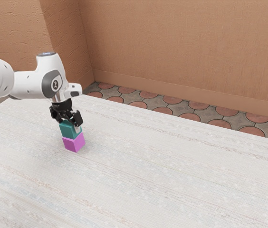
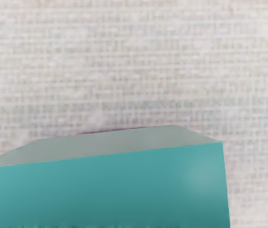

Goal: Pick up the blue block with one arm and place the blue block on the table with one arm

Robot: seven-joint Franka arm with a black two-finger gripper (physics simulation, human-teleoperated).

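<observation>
Toward the exterior view's left, the lower block (image 1: 73, 143) rests on the worktop (image 1: 172, 171), with the upper block (image 1: 69, 129) directly above it and the tool (image 1: 68, 117) over that. Behind the worktop lies the floor (image 1: 163, 110), and behind that the wall (image 1: 186, 47).

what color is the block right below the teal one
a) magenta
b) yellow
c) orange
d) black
a: in the exterior view, the magenta block shows directly beneath the teal block.
</observation>
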